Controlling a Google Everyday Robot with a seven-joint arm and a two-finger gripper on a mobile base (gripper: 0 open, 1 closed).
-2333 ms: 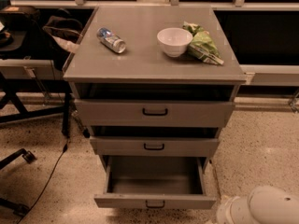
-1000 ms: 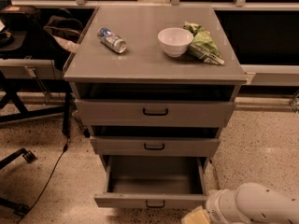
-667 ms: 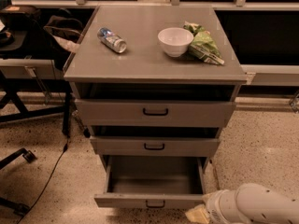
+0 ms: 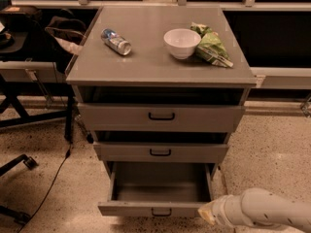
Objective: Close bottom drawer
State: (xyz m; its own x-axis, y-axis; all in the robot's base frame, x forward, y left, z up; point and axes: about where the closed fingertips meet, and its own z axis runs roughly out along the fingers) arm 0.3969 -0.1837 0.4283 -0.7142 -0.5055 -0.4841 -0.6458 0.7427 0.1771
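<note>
1. A speckled beige stone floor surrounds a grey metal three-drawer cabinet in a dim room.
2. Nearest, at lower right, the robot's white arm ends in the gripper, just beside the right end of the lowest drawer front. Whether it is open or closed cannot be told.
3. The bottom drawer, grey metal with a small black centre handle, stands pulled well out.
4. To close it well, the gripper should probably press the front panel near the handle and push straight in, so the drawer does not skew.
5. Farthest, the cabinet top holds a silver-blue can, a white bowl and a green packet.
</note>
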